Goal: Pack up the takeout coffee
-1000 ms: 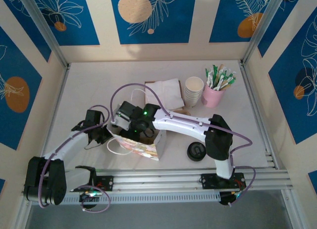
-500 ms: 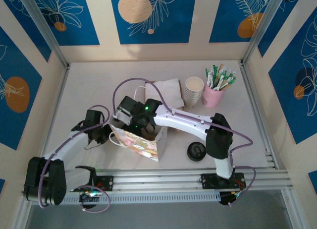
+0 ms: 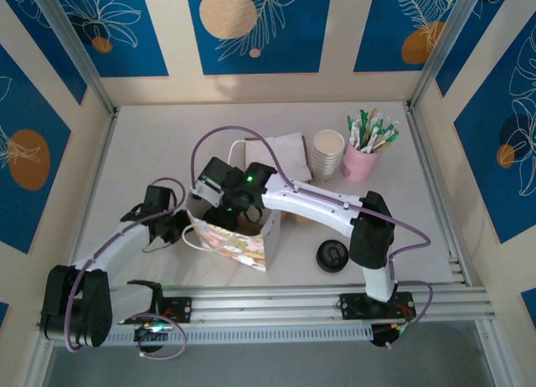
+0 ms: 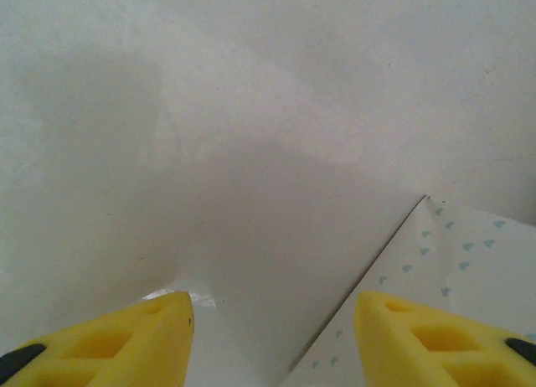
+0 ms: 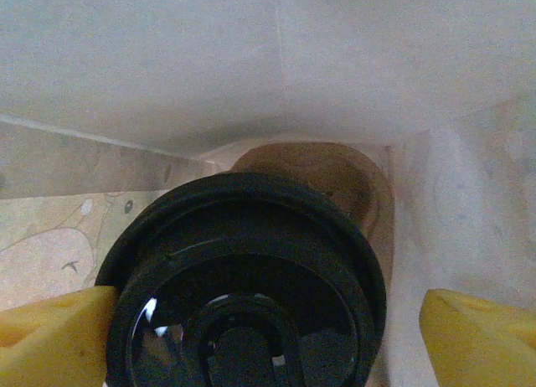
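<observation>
A patterned paper bag (image 3: 243,246) stands open near the table's front. Down inside it the right wrist view shows the tan-brown takeout coffee carrier (image 5: 335,173), with a black round lid (image 5: 243,236) in front of it. My right gripper (image 5: 266,296) hangs open over the bag's mouth (image 3: 228,211). Its left finger is at the lid's rim and its right finger stands clear of it. My left gripper (image 3: 174,228) is at the bag's left edge. Its yellow fingers (image 4: 134,341) stand partly apart with the bag's paper between them (image 4: 270,299).
Another black lid (image 3: 332,255) lies on the table right of the bag. White napkins (image 3: 280,157), a stack of white paper cups (image 3: 328,152) and a pink cup of sachets (image 3: 362,159) stand behind. Panel walls enclose the table.
My right gripper's jaws have spread wider, and the wrist has shifted slightly back over the bag's mouth. The left arm has stayed put.
</observation>
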Controlling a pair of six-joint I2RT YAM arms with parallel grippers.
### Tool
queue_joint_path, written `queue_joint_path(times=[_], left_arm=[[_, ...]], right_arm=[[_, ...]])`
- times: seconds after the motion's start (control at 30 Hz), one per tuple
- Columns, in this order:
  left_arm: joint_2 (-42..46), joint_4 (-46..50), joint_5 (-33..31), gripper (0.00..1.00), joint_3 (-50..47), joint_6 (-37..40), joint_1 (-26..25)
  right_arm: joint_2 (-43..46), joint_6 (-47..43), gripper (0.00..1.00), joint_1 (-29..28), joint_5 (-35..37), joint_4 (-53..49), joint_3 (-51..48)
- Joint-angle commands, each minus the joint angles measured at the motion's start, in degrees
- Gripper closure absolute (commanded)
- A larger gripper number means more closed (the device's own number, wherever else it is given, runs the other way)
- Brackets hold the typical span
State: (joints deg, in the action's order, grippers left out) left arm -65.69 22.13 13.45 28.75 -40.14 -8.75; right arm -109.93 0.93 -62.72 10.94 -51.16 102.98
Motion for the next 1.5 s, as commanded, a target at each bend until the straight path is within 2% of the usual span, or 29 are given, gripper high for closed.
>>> queue_joint_path(times=[0.0,0.37,0.57,0.9,1.47], left_arm=[[0.65,2.16,-0.35,0.46,1.17,0.68,-0.72],[0.43,2.40,-1.05,0.46,1.73,1.04,-0.74],[0.39,2.76,-1.67,0.47,2.23,1.55,-0.73],[0.54,3.23,-2.11,0.46,2.71,2.08,-0.68],[1.45,4.49,-2.29,0.46,3.58,2.59,-0.74]], right_arm=[[2.92,1.42,0.06,0.01,-0.10,-2.39,3.58],[3.56,2.55,0.01,0.01,2.05,-5.04,5.45],[2.67,4.32,0.01,0.05,3.43,-10.11,10.60],[4.39,5.68,0.14,-1.23,5.24,-13.17,12.87],[10.39,6.81,0.15,-2.55,5.80,-14.05,10.97]])
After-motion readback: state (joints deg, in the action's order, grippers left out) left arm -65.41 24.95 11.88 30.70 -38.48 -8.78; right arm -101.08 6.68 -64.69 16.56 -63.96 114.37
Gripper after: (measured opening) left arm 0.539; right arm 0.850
